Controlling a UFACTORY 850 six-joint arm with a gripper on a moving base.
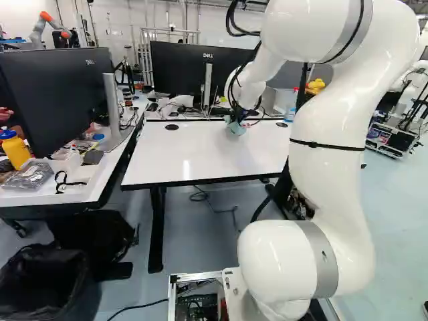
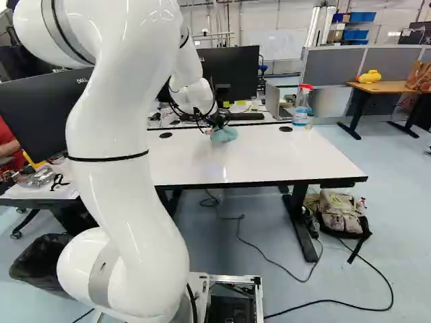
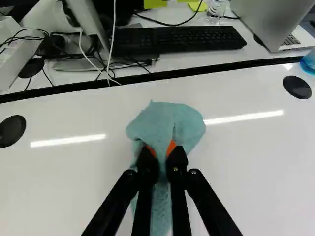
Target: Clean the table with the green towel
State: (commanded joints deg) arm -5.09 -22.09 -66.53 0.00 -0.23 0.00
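While one white arm (image 2: 128,155) rises at the base, one black bin (image 1: 40,284) stands on the floor at the near left of the left base view. Side desk (image 1: 73,195), one: it carries one clear plastic bag (image 1: 30,175), one yellow bottle (image 1: 16,151) with a blue cap, and one large monitor (image 1: 53,100). Tan bag (image 2: 340,214), one, on the floor near a leg of the table in the right base view.

White table (image 1: 194,160), one, ahead of the base. Toward its far edge, green towel (image 2: 224,134), one, bunched; in the wrist view one part spreads ahead of the fingers and a narrower part runs beneath them. Gripper (image 2: 216,124), one, black, two fingers, clenched on the towel, its cloth pinched between two orange pads. Whether the towel's underside touches the tabletop cannot be told.

Black grommets (image 2: 166,135), two, set in the tabletop, one to each side of the towel. Spray bottle (image 2: 302,108), one, red head, by the table's far edge.

Beyond the edge: one black keyboard (image 3: 179,44), one laptop (image 3: 278,22), two yellow notes (image 3: 155,4), one dark monitor (image 1: 174,67) upright on its stand. Farther off: one wooden table (image 2: 387,87) bearing one yellow object (image 2: 370,77), and another robot (image 1: 50,25), one, with orange parts.
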